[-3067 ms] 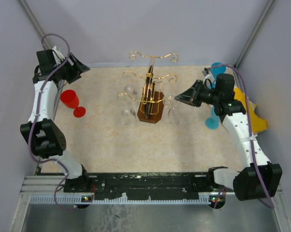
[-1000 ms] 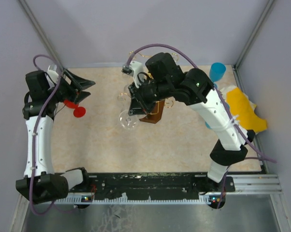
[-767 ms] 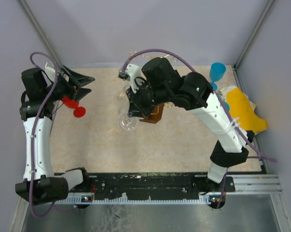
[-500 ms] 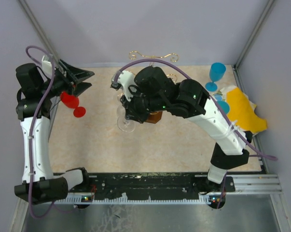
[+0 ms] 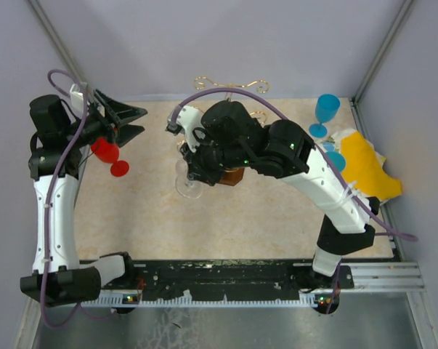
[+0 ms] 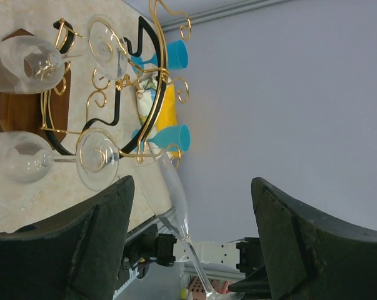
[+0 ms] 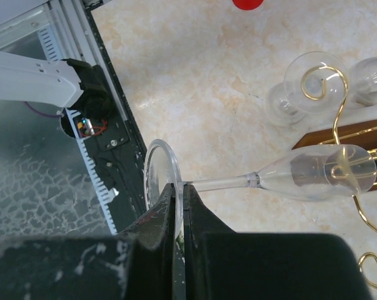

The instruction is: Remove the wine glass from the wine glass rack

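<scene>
Clear glass, long in the stem: the wine glass [image 7: 257, 180], lying near level and pinched by the rim of its foot in the right gripper [image 7: 177, 191]. Fingers pressed together on that thin disc, with nothing else between them. Grip taken at the foot presumably for access, with bowl and stem crowded by wire and the foot outermost. Bowl end just beside the wine glass rack [image 5: 230, 86], overlapping 1 gold curl in the right wrist view. Cannot tell whether touching the wire or already free of it. From the left wrist, seen tilted, bowl close under a lower arm of the stand. Judged as mid-extraction: carried sideways off its hook, not yet set down anywhere. Worth noting as a risk: a narrow hold at 1 end of a long, smooth piece, so likely to pivot or slip under a quick move.

Rack upright on its dark wood base toward the rear of the bench [image 5: 153, 218]. At least 2 other clear glasses [image 7: 313, 81] hung by the foot in the hooks, bowls down. Hence probably a sideways slide as well as a lift.

Left gripper [image 5: 134, 122] spread wide, holding nothing and touching nothing, raised at the far left near a red goblet [image 5: 106, 151]. Probably held out there to leave room for the right arm's reach across. 2 blue goblets [image 5: 326, 109] and a yellow cloth [image 5: 364, 167] at the right edge, well apart from the work.
</scene>
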Robot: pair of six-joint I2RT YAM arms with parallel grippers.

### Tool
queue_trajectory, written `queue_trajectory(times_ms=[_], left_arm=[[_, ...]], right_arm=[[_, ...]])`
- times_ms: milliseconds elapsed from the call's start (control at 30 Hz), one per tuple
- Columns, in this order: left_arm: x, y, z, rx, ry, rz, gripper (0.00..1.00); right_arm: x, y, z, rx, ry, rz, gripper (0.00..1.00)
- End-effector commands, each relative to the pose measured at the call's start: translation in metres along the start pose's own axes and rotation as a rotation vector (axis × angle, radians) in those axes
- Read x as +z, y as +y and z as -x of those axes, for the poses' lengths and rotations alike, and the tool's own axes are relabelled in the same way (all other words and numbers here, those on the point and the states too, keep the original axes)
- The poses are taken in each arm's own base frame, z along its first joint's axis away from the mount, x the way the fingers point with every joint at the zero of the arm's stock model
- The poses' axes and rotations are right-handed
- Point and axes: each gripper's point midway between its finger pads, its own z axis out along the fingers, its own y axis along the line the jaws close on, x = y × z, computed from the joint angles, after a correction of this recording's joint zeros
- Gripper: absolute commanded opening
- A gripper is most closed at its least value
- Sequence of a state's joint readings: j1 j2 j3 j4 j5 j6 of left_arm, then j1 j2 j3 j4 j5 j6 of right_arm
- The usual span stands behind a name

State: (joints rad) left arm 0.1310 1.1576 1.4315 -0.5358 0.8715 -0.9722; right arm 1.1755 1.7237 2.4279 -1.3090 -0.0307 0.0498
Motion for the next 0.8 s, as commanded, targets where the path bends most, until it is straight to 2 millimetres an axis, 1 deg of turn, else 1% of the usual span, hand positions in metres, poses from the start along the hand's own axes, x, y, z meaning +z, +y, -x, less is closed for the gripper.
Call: queue_trajectory(times_ms=[0, 100, 200, 300, 467, 533, 633, 767], left_arm=[[-0.001, -0.007, -0.008, 0.017, 0.024, -0.034, 0.81], [0.0, -0.006, -0.013, 0.01, 0.038, -0.038, 0.81], [-0.001, -0.006, -0.016, 0.006, 0.042, -0.04, 0.81], [-0.003, -0.007, -0.019, 0.005, 0.047, -0.041, 0.81], [-0.005, -0.01, -0.024, 0.003, 0.051, -0.043, 0.81], [-0.006, -0.012, -0.026, 0.0, 0.056, -0.046, 0.81], [-0.006, -0.015, -0.031, -0.004, 0.077, -0.056, 0.81], [-0.007, -0.013, -0.038, -0.015, 0.105, -0.05, 0.81]], right_arm=[[-0.021, 0.017, 0.019, 0.014, -0.099, 0.059, 0.0], [-0.028, 0.027, 0.022, 0.003, -0.119, 0.069, 0.0], [-0.031, 0.035, 0.022, 0.005, -0.12, 0.086, 0.0], [-0.033, 0.047, 0.022, 0.001, -0.122, 0.114, 0.0], [-0.04, 0.06, 0.025, -0.067, -0.151, 0.111, 0.0], [-0.041, 0.061, 0.027, -0.091, -0.161, 0.095, 0.0], [-0.039, 0.054, 0.025, -0.118, -0.156, 0.055, 0.0], [-0.035, 0.047, 0.023, -0.153, -0.145, 0.018, 0.0]])
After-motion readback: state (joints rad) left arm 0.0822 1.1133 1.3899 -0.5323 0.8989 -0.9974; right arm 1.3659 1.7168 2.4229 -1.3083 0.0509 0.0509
